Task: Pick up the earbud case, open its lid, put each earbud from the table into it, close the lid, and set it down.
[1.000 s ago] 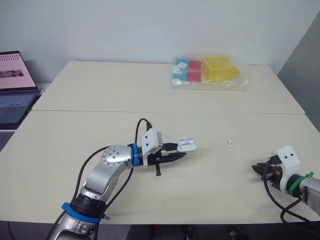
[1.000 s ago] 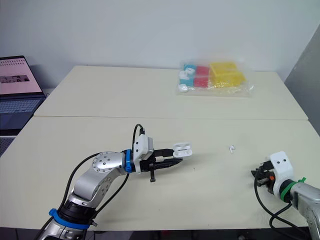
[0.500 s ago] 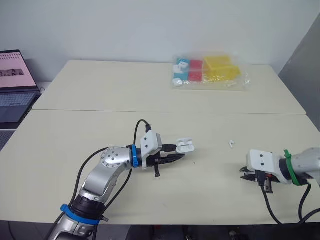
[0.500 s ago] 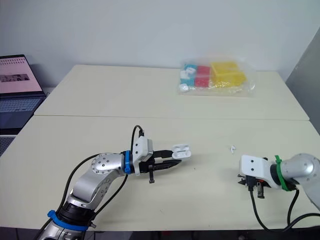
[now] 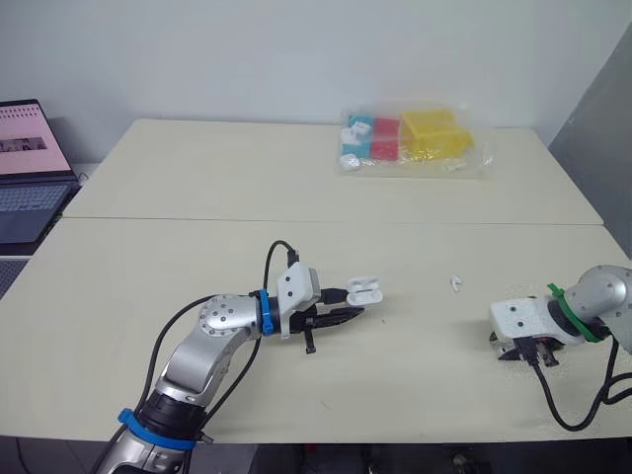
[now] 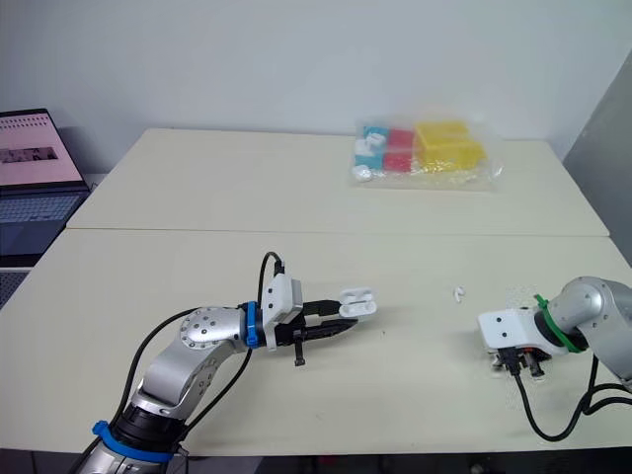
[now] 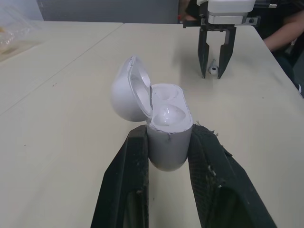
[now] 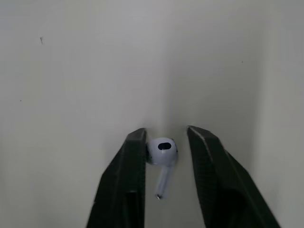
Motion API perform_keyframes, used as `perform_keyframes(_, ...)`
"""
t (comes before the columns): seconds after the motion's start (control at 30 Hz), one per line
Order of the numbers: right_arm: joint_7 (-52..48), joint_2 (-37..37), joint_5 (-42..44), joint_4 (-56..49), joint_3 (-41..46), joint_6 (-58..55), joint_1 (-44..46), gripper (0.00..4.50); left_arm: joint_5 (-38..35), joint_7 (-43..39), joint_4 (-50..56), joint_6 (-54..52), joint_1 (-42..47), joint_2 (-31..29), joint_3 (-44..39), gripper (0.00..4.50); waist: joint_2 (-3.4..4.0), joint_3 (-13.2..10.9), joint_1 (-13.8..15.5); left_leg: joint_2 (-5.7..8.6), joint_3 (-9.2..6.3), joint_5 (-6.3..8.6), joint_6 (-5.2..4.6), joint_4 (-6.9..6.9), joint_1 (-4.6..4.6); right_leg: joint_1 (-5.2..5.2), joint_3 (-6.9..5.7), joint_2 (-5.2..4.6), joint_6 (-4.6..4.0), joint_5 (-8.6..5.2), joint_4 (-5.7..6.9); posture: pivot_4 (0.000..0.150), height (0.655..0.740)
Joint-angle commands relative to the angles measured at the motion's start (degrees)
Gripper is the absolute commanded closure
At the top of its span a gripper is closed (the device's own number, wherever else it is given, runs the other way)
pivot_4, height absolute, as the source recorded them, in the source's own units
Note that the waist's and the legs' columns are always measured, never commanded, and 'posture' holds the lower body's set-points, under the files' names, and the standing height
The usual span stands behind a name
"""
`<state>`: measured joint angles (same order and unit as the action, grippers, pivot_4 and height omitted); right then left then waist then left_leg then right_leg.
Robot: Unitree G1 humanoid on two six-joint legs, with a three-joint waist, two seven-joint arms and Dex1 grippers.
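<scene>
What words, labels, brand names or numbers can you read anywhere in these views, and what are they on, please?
No text here can be read.
On the laptop screen: a pink page with dark marks, too blurred to read.
On the clear bag of coloured boxes: no legible label.
On the earbud case: plain white, no brand showing.

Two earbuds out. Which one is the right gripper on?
The earbud straddled by the right gripper, touching one finger. The other earbud lies loose, toward the open earbud case held by the left gripper.
</scene>
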<state>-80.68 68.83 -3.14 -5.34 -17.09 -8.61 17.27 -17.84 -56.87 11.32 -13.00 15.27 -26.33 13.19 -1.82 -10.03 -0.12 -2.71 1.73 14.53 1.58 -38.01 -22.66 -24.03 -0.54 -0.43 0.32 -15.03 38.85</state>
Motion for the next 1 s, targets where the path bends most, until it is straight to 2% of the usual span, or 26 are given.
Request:
perform_keyframes(0.03, 1.3, -1.5, -1.1, 0.5, 0.8, 1.2, 0.6, 1.70, -0.3, 0.2, 1.9, 0.9, 0.3, 0.2, -0.2, 3.72, -0.01, 0.0, -0.1, -0.01, 0.00, 0.00, 0.00, 0.00, 0.03, 0.01, 0.01, 0.00, 0.00, 0.00, 0.02, 0.150, 0.7378)
perform_keyframes(0.13, 1.2, -1.4, -1.0, 0.1, 1.6, 1.5, 0.1, 0.63, -0.1, 0.2, 2.0, 0.9, 0.2, 0.2, -0.1, 3.72, 0.00, 0.0, -0.2, -0.01, 0.00, 0.00, 0.00, 0.00, 0.22, 0.13, 0.07, 0.00, -0.01, 0.00, 0.06, 0.150, 0.7378)
perform_keyframes(0.33, 1.4, 0.7, 5.3, -8.1, 9.4, -6.8, -3.3, 0.62, -0.1, 0.3, 2.2, 0.7, 0.0, 0.1, -0.1, 3.72, 0.05, 0.0, 0.0, 0.00, -0.02, 0.00, 0.00, 0.03, 0.27, 0.22, 0.05, 0.00, -0.03, -0.01, 0.05, 0.150, 0.7378)
perform_keyframes(0.47, 4.3, 3.8, 2.8, -13.6, 11.8, -15.0, -7.2, 0.62, 0.0, 0.4, 2.3, 0.7, -0.2, 0.2, 0.0, 3.72, 0.05, 0.0, 0.1, 0.00, -0.04, 0.00, 0.01, 0.02, 0.24, 0.22, 0.02, -0.04, -0.02, -0.02, 0.01, 0.150, 0.7378)
perform_keyframes(0.63, 5.6, 4.9, -0.1, -17.9, 8.5, -22.8, -7.6, 0.62, 0.3, 0.1, 2.3, 0.9, -0.5, 0.3, 0.6, 3.72, 0.06, 0.0, 0.0, 0.00, -0.03, 0.00, 0.01, 0.02, 0.30, 0.23, 0.03, -0.07, -0.02, -0.02, 0.04, 0.150, 0.7378)
perform_keyframes(1.0, 6.8, 2.7, -6.0, -16.5, 0.8, -24.7, -3.4, 0.62, 0.9, 0.6, 2.1, 1.2, -0.5, 0.9, 1.0, 3.72, 0.06, 0.0, 0.0, 0.01, -0.02, 0.00, 0.00, 0.03, 0.24, 0.19, 0.00, -0.06, -0.02, -0.02, 0.02, 0.150, 0.7378)
